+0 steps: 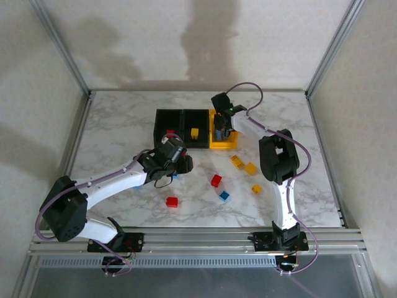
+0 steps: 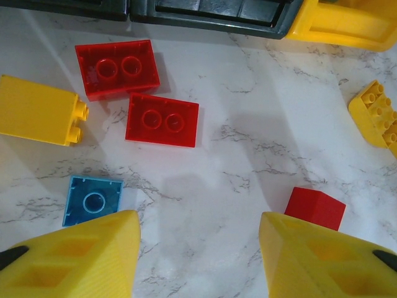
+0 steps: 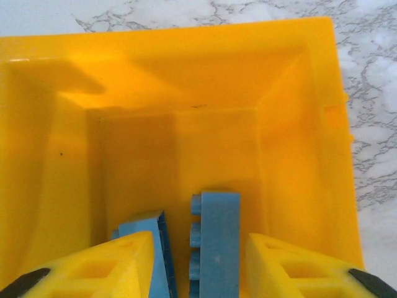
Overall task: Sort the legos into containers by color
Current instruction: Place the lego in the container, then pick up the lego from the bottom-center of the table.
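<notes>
My left gripper (image 2: 198, 226) hangs open over bare marble, in the top view (image 1: 177, 158) just in front of the black bins. Ahead of it lie two red legos (image 2: 118, 67) (image 2: 162, 119), a yellow one (image 2: 40, 110) and a clear blue one (image 2: 93, 200). A red lego (image 2: 314, 207) sits by the right finger. My right gripper (image 3: 198, 267) is open inside the yellow bin (image 3: 298, 93) (image 1: 223, 144). One blue lego (image 3: 220, 242) stands loose between its fingers and another (image 3: 146, 245) leans by the left finger.
The left black bin (image 1: 162, 118) holds a red lego (image 1: 169, 133); the middle one (image 1: 200, 117) holds a yellow lego (image 1: 194, 132). Loose on the table: red (image 1: 216, 180) (image 1: 172, 202), blue (image 1: 224, 195), yellow (image 1: 237, 161) (image 1: 250, 168) (image 1: 257, 189).
</notes>
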`<state>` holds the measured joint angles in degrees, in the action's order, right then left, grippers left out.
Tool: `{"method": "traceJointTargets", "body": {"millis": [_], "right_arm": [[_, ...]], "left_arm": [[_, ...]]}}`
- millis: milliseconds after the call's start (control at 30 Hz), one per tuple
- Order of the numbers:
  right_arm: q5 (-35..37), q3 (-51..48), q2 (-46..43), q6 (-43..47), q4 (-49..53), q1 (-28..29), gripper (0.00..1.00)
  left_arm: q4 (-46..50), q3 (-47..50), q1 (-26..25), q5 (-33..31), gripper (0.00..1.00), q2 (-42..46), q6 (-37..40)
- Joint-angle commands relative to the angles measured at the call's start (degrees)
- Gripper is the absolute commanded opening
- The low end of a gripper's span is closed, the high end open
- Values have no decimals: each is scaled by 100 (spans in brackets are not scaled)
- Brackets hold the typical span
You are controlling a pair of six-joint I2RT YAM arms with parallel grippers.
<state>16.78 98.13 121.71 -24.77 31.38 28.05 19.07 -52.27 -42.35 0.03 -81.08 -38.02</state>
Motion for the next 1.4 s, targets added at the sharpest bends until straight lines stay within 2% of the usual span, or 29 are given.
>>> {"method": "traceJointTargets", "body": {"millis": [0, 200, 533, 633, 800, 900, 1133, 1367], "right_arm": [[17, -159, -780, 33, 86, 45, 43], [-424, -1320, -2047, -53, -325, 93, 48], [-1065, -3641, -3969, -582, -428, 309, 49], [-1084, -4232, -4449, -919, -358, 570, 56], [-1234, -4943, -5007, -1505, -268, 967, 61], [-1273, -5271, -5145, -1876, -206, 1174, 64], [-1307, -5821, -4940, -2740, -359, 2176, 68], [-1369, -5837, -4373, -3139, -492, 2584, 68]], "left_arm": [[51, -169, -54, -14, 53, -57, -48], [172, -161, -54, -80, 53, -56, -62], [218, -14, -45, 30, 54, -66, -30], [155, 112, -45, 227, 57, -5, 3], [49, 418, -39, 633, 58, 207, 66], [-6, 675, 68, 728, 60, 401, 43], [-197, 1049, 267, 814, 61, 734, -83], [-255, 1122, 271, 806, 61, 637, -70]]}}
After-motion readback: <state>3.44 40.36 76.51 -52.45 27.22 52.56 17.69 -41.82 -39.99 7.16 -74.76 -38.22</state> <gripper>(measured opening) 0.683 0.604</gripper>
